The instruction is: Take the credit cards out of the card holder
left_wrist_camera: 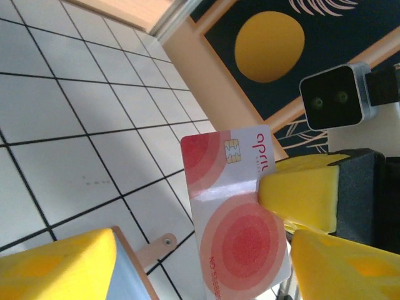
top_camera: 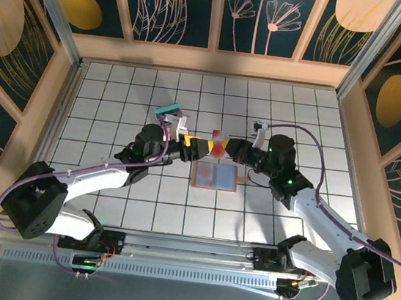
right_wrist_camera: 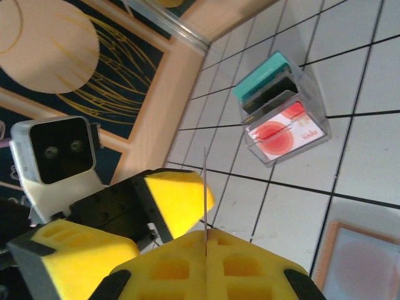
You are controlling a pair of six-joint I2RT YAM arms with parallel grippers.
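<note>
Presently my right pincer (top_camera: 226,148) is clenched on a red card (left_wrist_camera: 234,219), set between the fingers of the released left pincer (top_camera: 206,146). Handover step, I judge: left must close squarely, then right lets go.

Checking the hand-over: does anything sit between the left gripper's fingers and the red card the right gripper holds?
Nothing visible. The red card stands in the open gap between the fingers of the left gripper, pinched at one edge by the right gripper.
</note>
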